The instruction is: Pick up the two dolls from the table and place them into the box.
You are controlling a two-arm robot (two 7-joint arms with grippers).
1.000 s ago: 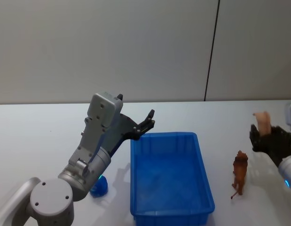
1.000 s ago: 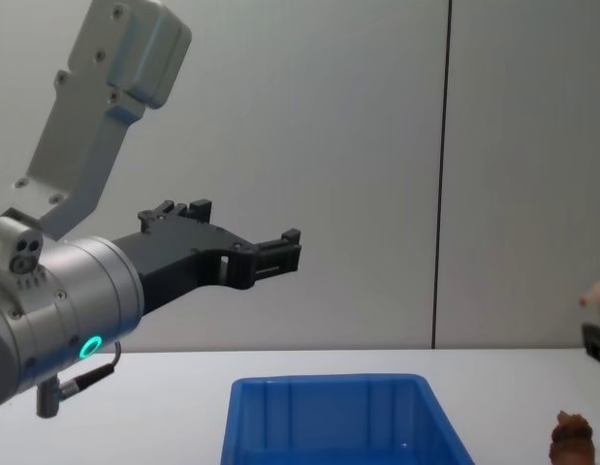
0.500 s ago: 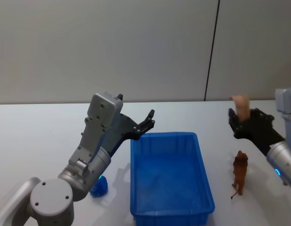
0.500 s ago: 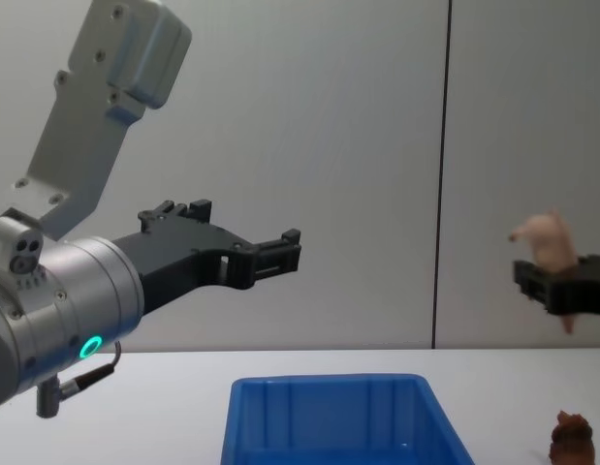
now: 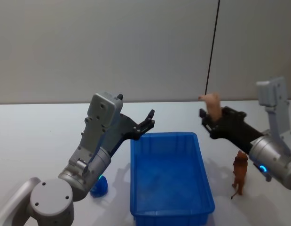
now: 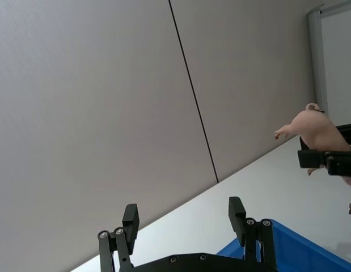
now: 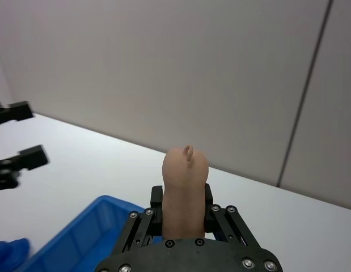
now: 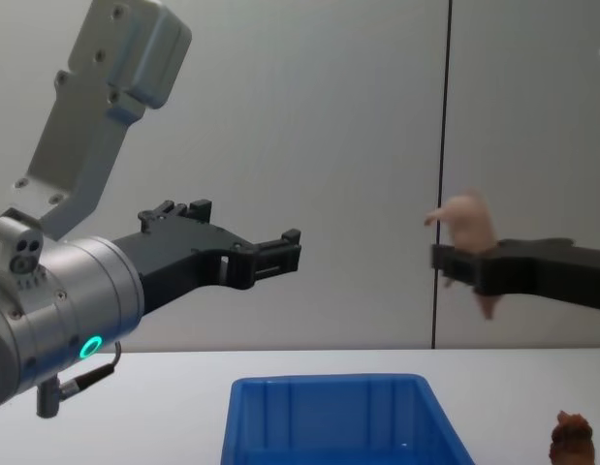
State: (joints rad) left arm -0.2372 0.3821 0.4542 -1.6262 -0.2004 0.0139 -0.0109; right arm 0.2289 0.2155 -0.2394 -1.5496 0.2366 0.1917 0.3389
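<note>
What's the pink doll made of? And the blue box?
The pink doll looks like soft rubber or vinyl: smooth, matte, rounded, though I can't be sure. The blue box looks like hard moulded plastic: slight sheen, thick rim, ribbed walls.

Head high, angled down, chest low, level, wrists behind left claw (image 6: 184, 211), right claw (image 7: 184, 198), all sharing box (image 5: 164, 136)

Right hand (image 5: 208, 118) with pale doll (image 5: 212, 103) near blue box (image 5: 164, 135)
</note>
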